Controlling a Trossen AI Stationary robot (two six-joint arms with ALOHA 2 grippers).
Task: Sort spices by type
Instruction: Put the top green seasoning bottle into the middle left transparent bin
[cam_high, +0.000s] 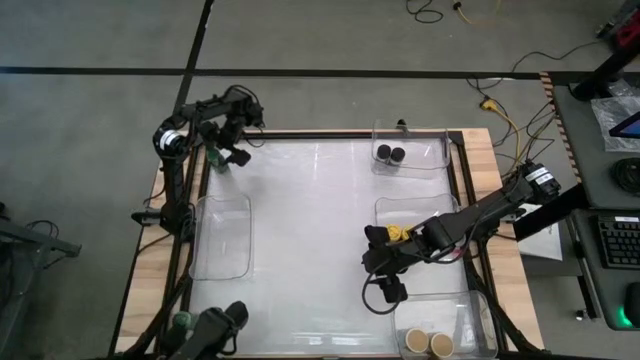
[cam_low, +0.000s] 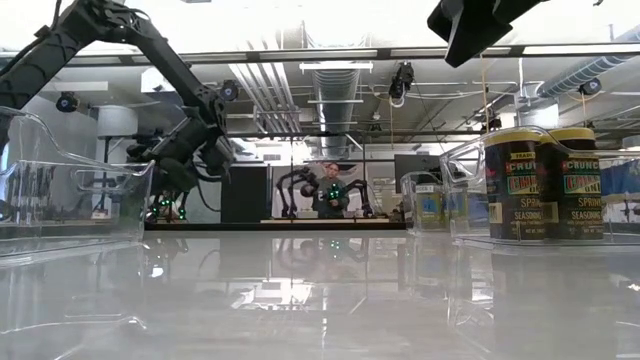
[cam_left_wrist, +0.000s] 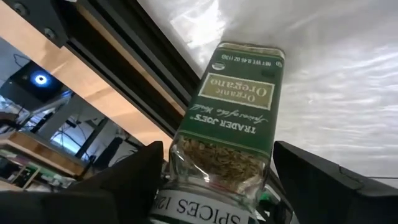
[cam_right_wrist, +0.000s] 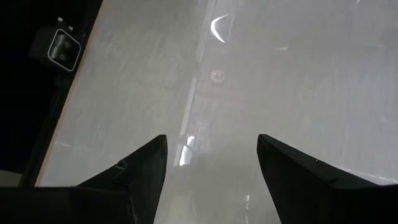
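Observation:
A glass oregano jar with a green label sits at the table's far left corner, next to the black frame. Its lid end is toward the wrist camera and its base is toward the white table top. My left gripper is open and slants down over it, one finger on each side of the lid end. My right gripper hangs open over bare table top at the centre right, with nothing between its fingers. Two black-lidded jars stand in the far bin and two tan-lidded jars in the near right bin. My left gripper has its fingers on either side of the oregano jar's glass shoulder, just past the lid, and slants down from the table's far left. A gap shows beside one finger. I cannot tell whether the other finger touches the glass.
A clear bin lies on the left. Another clear bin lies under my right arm, where something yellow shows. A green-topped thing stands at the near left corner. The white middle of the table is free.

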